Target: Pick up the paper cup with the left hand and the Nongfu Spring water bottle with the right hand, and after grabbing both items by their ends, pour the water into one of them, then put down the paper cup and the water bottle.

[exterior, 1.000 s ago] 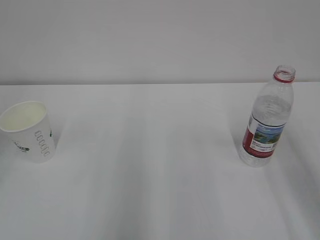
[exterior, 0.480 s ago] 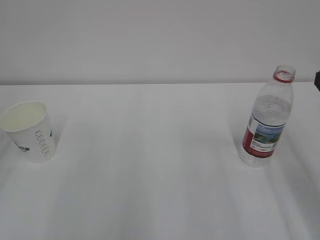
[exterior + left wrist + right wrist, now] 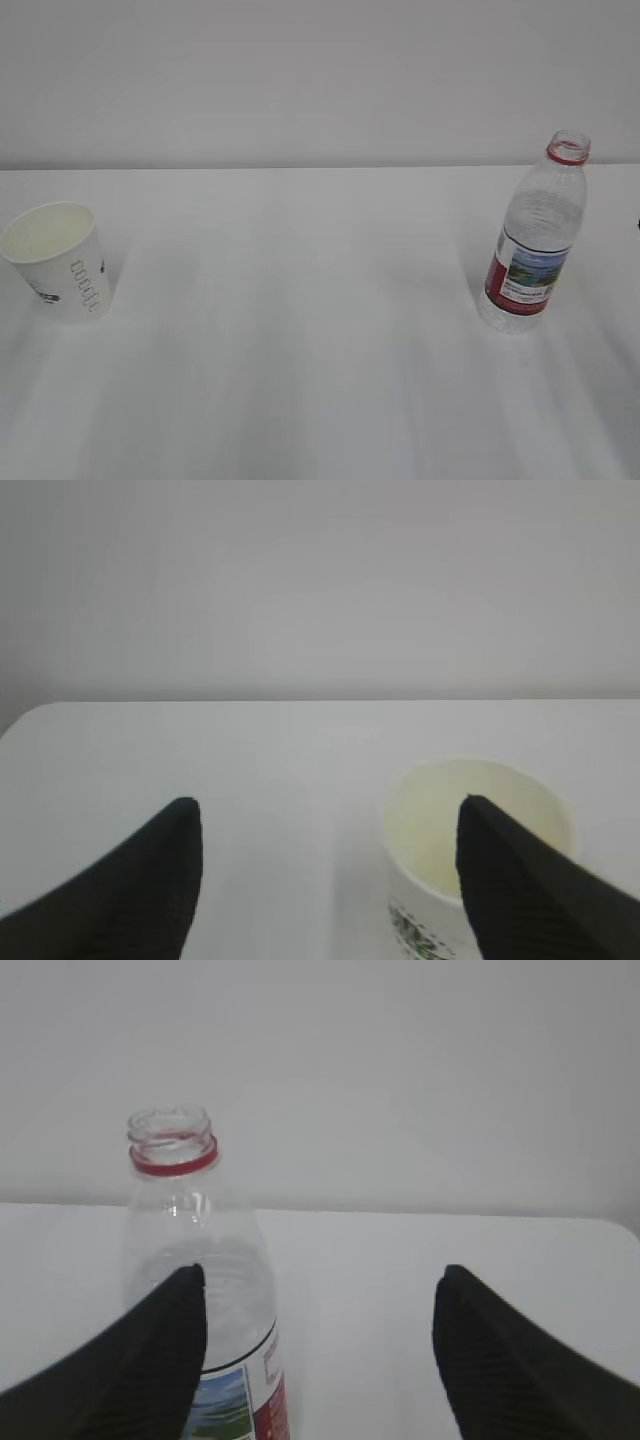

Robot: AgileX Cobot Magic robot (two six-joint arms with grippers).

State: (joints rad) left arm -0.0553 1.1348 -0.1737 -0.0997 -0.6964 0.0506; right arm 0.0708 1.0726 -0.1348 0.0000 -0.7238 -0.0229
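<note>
Paper cup point(image 3: 470, 855) and bottle point(image 3: 205, 1310) stand ungrasped before each hand's spread fingers point(image 3: 150, 880) point(image 3: 150, 1355)

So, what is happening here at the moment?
Nothing is held yet. The paper cup stands upright on the left of the white table, and the uncapped water bottle stands upright on the right. Both arms are only approaching. The left pincer is open, and the cup sits off centre by one of its fingers. The right pincer is open too, with the bottle by one finger. The exterior view shows almost nothing of either arm.
</note>
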